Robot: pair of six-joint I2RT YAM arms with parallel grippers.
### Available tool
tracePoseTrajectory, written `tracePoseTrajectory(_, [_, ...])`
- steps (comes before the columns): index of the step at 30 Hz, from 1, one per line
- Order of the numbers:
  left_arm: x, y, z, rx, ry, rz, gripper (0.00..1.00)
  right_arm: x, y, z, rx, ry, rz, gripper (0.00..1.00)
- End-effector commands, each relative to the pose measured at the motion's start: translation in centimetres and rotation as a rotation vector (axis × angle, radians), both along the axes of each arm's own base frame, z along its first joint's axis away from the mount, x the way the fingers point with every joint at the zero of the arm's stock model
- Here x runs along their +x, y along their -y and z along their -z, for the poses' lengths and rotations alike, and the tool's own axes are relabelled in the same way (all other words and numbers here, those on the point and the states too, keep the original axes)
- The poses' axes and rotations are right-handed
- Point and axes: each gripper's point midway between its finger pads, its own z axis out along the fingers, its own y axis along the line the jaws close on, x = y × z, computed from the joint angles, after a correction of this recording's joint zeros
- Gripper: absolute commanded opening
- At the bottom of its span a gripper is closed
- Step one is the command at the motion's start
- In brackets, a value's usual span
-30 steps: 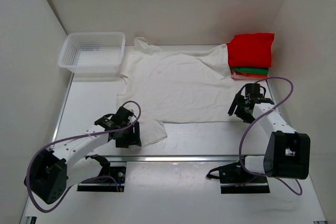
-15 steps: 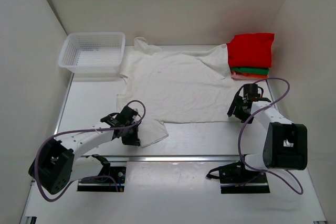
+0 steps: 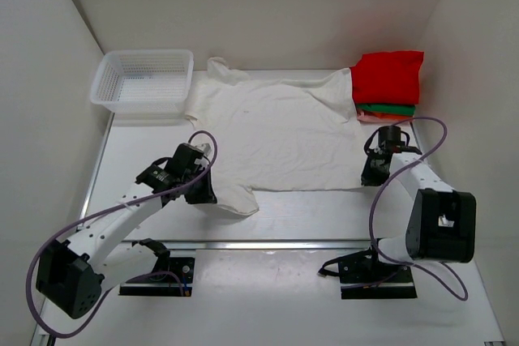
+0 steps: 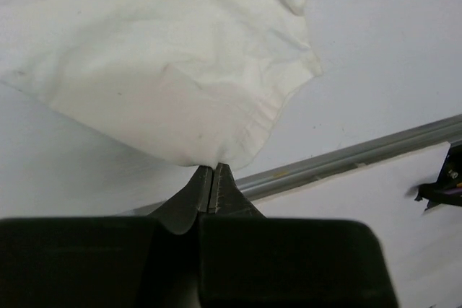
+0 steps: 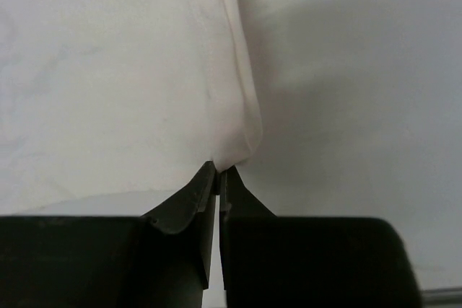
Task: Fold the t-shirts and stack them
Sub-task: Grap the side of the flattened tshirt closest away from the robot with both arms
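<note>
From above, the wrinkled cream cloth t-shirt [image 3: 276, 139] lies spread mid-table, one hem corner touching a folded stack topped by a red shirt [image 3: 388, 77]. The left gripper [image 3: 207, 194] meets its near-left sleeve and the right gripper [image 3: 371, 177] its near-right corner. Left wrist view: the jaws are pinched tight on the sleeve edge. Right wrist view: likewise, clamped on a hem fold.

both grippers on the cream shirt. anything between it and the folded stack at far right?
Nothing visible. The cream shirt lies spread, one hem corner reaching the folded stack. The basket sits far left, off that path. The left gripper pinches its near sleeve and the right gripper its near hem corner.
</note>
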Motion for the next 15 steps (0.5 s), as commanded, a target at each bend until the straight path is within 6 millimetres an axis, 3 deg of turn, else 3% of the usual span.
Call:
tracePoseTrajectory(1, [-1.6,-0.8,-1.4,0.019,-0.021,0.042,0.00,-1.1,0.1,-2.4,0.018,-0.007,-0.035,0.00])
tracePoseTrajectory(9, [-1.6,-1.8,-5.8,-0.016,0.045,0.027,0.00,-3.1,0.9,-5.0,0.001,0.027,-0.052,0.00])
tracePoseTrajectory(15, [-1.0,-1.3,-10.4,-0.081,0.148,0.046,0.00,-4.3,1.9,-6.4,-0.011,0.054,-0.042,0.00])
